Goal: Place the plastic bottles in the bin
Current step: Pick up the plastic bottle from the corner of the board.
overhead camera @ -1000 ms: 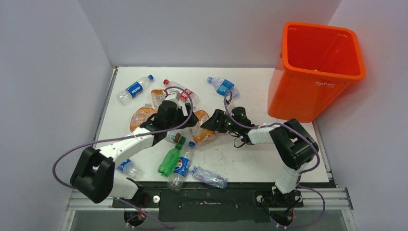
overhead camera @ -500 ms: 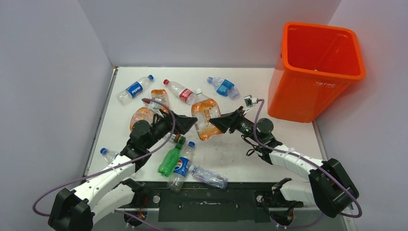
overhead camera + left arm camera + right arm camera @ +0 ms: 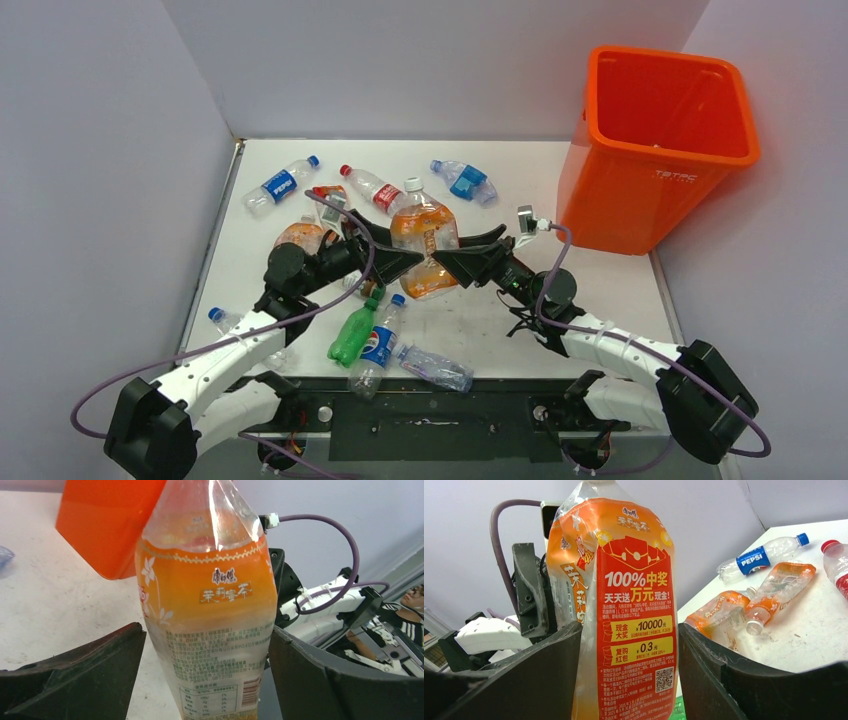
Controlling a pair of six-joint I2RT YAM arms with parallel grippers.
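Note:
A large orange-tinted bottle (image 3: 423,245) with a white cap is held upright above the table, between both grippers. My left gripper (image 3: 400,252) is still open, closing on its left side, and my right gripper (image 3: 462,250) is shut on its right side. In the left wrist view the bottle (image 3: 210,605) fills the gap in the gripper (image 3: 205,630), with the orange bin (image 3: 110,520) behind it. In the right wrist view the bottle (image 3: 624,605) sits between both pads of the gripper (image 3: 630,627). The bin (image 3: 660,150) stands at the far right.
Other bottles lie on the table: a Pepsi bottle (image 3: 282,183), a red-capped one (image 3: 372,188), a blue crumpled one (image 3: 463,180), flattened orange ones (image 3: 300,238), a green one (image 3: 355,333) and clear ones (image 3: 432,367) near the front edge. Walls close in on the left and at the back.
Both arms have moved up, and the right one has lifted the large orange bottle from the table surface to an upright hold above it. The other bottles lie as before.

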